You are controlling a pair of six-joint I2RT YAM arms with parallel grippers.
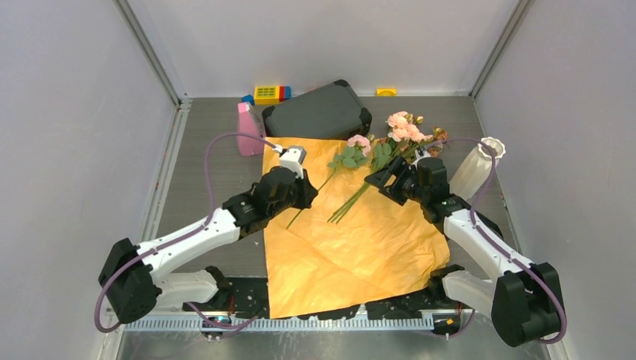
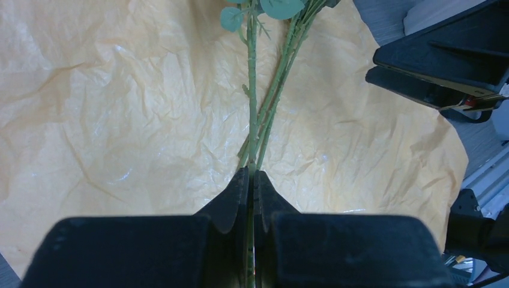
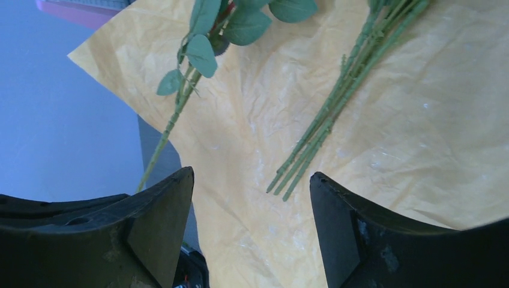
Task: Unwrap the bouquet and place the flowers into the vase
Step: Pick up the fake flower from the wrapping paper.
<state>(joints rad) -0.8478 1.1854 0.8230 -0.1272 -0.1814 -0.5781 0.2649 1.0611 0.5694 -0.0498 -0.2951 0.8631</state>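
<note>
Black matt plastic fingers of the left gripper point(image 2: 251, 180) are clenched on 1 thin green stem point(image 2: 252, 120). It is knobbly and thorned, and runs out past the fingertips towards round blue-green leaves. In the top view this stem ends in a pink rose point(image 1: 358, 141) and lies apart from the rest of the flowers point(image 1: 390, 154). They are a loose bunch of slim stems lying side by side, with pink and peach blooms and a few brownish ones at the far end. The right gripper point(image 3: 252, 174) is near the bunch's stems, its 2 wedge-shaped jaws spread wide with nothing between them.

Under both grippers lies the orange wrapping paper point(image 1: 352, 247), opened out into a flat, roughly 4-cornered sheet. It is crinkled all over, faintly glossy and crossed by long diagonal creases. The blooms of the bunch reach past its far right corner. The vase point(image 1: 478, 166) is white and ribbed with a wavy flared rim. It sits on the table just right of the right gripper, apart from the flowers.

The table point(image 1: 210, 112) is dark grey with a fine streaked grain. Along its far edge are a black hard case point(image 1: 319, 111) with rounded corners, a pink object point(image 1: 247, 127), yellow, blue and red toy blocks point(image 1: 268, 94) and a small yellow block point(image 1: 385, 91). Plain pale grey walls with metal corner rails close in 3 sides.
</note>
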